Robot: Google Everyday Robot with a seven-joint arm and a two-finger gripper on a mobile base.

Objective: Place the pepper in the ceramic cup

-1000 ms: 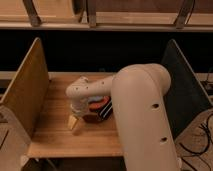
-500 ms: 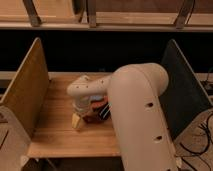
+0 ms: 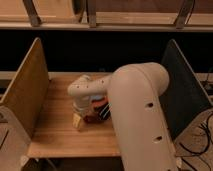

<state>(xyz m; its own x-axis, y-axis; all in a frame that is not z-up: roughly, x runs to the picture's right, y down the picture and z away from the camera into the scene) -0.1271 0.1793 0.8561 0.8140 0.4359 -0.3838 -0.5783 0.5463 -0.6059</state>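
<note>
My white arm (image 3: 135, 100) fills the middle of the camera view, and its forearm reaches left over the wooden table (image 3: 60, 137). My gripper (image 3: 78, 121) hangs pale just above the tabletop, left of centre. Right next to it on the right lies a small dark reddish-brown lump (image 3: 92, 119), which looks like the pepper, touching or nearly touching the gripper. A black striped block (image 3: 105, 112) lies behind it, partly under the arm. The ceramic cup is hidden or out of view.
An orange-red shape (image 3: 96, 105) shows under the wrist, mostly covered. A tan side panel (image 3: 27, 95) stands at the table's left and a dark panel (image 3: 182, 95) at its right. A dark gap and a shelf rail (image 3: 100, 25) lie behind.
The gripper has shifted a little to the right, closer to the reddish-brown lump. The arm's upper part has swung slightly left with it.
</note>
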